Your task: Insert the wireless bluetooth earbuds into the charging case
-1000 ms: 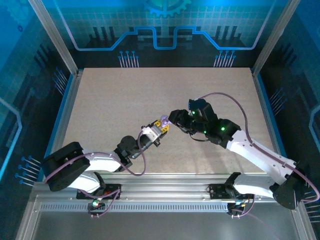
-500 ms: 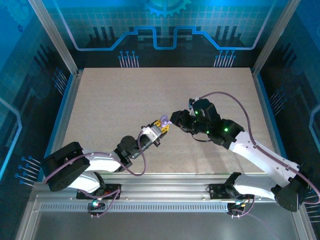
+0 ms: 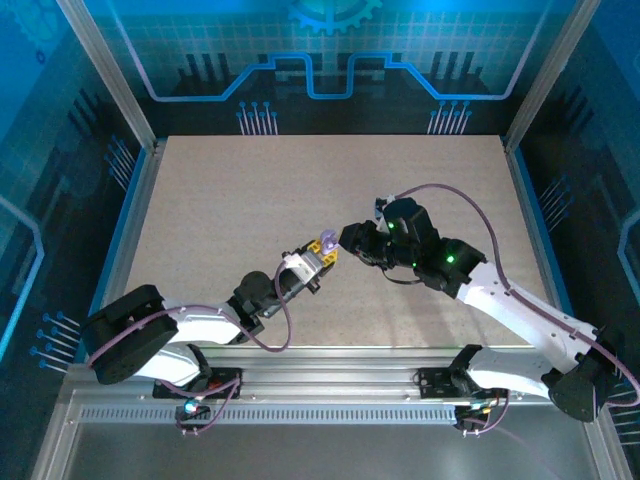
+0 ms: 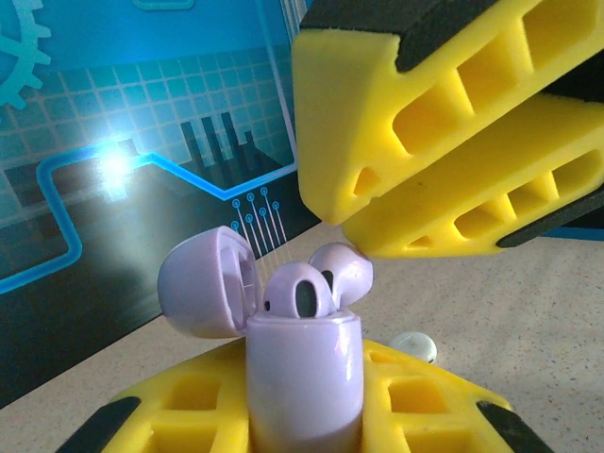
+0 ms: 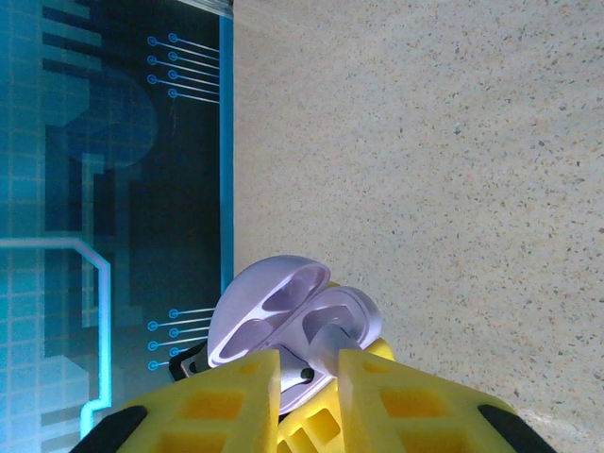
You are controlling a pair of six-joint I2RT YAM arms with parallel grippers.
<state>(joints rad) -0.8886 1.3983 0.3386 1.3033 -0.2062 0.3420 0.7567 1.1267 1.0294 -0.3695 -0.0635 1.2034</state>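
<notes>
**Top external: edged away, narrowed to a slit**

Finds the right gripper (image 3: 347,238) slightly farther from the left gripper (image 3: 325,247) than a second ago, jaws drawn almost together, tips just over the second earbud (image 4: 342,272). Cannot tell whether touching. Suggests pressing home rather than carrying.

Places the charging case (image 4: 304,377) upright above the table (image 4: 528,321), clamped between the left jaws. Shows glossy lilac plastic, lid (image 4: 203,288) hinged back, first earbud (image 4: 297,294) seated, both heads proud of the rim.
</notes>
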